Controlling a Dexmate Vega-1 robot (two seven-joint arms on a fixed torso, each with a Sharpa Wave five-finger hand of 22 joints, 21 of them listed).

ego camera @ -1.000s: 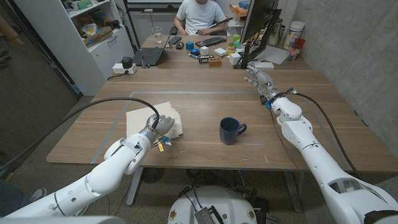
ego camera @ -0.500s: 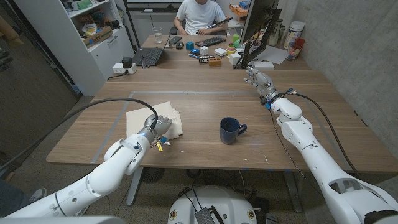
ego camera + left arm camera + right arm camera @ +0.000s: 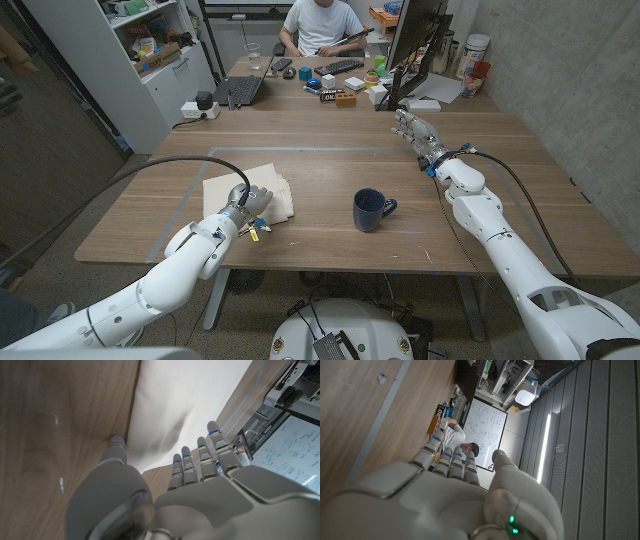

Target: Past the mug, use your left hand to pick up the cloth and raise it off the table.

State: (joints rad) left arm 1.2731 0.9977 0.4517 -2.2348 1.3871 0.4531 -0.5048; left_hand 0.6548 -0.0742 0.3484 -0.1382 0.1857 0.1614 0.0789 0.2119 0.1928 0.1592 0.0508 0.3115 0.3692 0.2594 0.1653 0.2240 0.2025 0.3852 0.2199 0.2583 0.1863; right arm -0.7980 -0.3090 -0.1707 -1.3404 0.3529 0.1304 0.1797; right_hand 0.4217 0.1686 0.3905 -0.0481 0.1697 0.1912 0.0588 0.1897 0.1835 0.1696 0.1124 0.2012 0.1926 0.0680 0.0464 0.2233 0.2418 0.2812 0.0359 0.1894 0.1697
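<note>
**My left hand on the cloth, nothing lifted**

My left hand (image 3: 252,201) sits over the near right part of the cloth (image 3: 232,190), which lies flat on the surface (image 3: 320,260) toward its left edge. In the left wrist view my fingers (image 3: 210,455) reach out side by side over the white fabric, and my thumb (image 3: 116,447) stands apart from them, its tip at the cloth's edge where it meets the bare wood. I hold nothing between them; the fabric shows a soft crease near my fingertips but stays down on the surface.

The mug (image 3: 370,210), dark blue with its handle turned toward the right edge, stands upright near the middle of the surface, well apart from the cloth and from both my hands.

My right hand (image 3: 415,128) is out near the far right corner, fingers apart and gripping nothing. In the right wrist view its fingers (image 3: 450,460) extend above the wood.

A person (image 3: 320,25) sits at the desk beyond the far edge.
</note>
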